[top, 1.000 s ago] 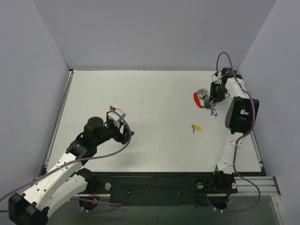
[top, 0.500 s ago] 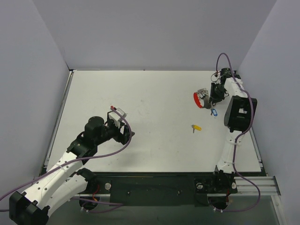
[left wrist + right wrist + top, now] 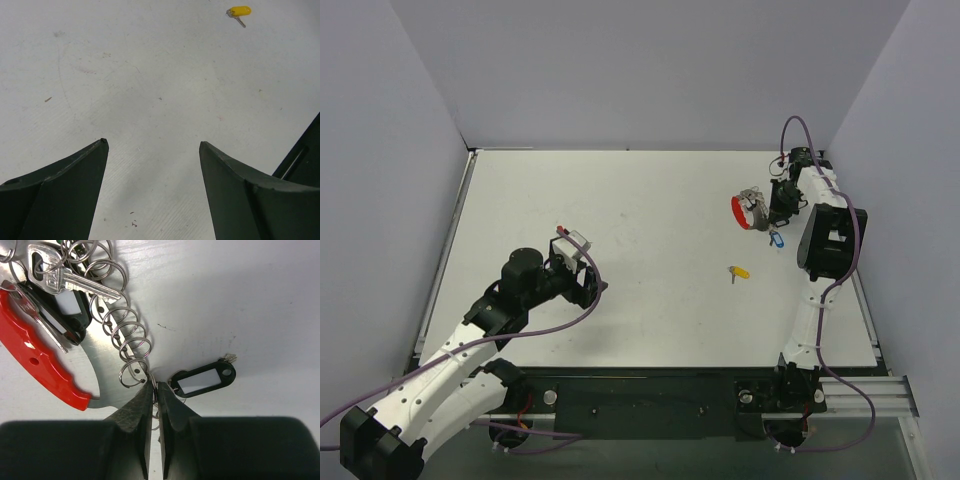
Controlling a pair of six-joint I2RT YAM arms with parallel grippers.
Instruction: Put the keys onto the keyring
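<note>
My right gripper (image 3: 154, 386) is shut on a thin silvery ring at the end of the keyring's chain of rings (image 3: 120, 325). The chain runs up to a bunch holding a silver key (image 3: 65, 277), a black tag (image 3: 65, 307) and a red plastic grip (image 3: 40, 357). A key with a dark tag (image 3: 205, 380) lies just right of the fingertips. In the top view this gripper (image 3: 767, 222) is at the far right, by the red grip (image 3: 740, 212) and the tagged key (image 3: 776, 240). The yellow key (image 3: 739, 271) lies alone mid-table and also shows in the left wrist view (image 3: 239, 11). My left gripper (image 3: 152, 145) is open and empty, well above bare table (image 3: 585, 282).
A flat metal plate (image 3: 102, 372) with small holes lies under the chain of rings. The table's right edge (image 3: 865, 300) and the right wall are close to the right arm. Purple cables (image 3: 555, 325) trail from both arms.
The right gripper and the bunch with the red grip have barely moved. The left gripper has stayed where it was. The yellow key has not moved.
</note>
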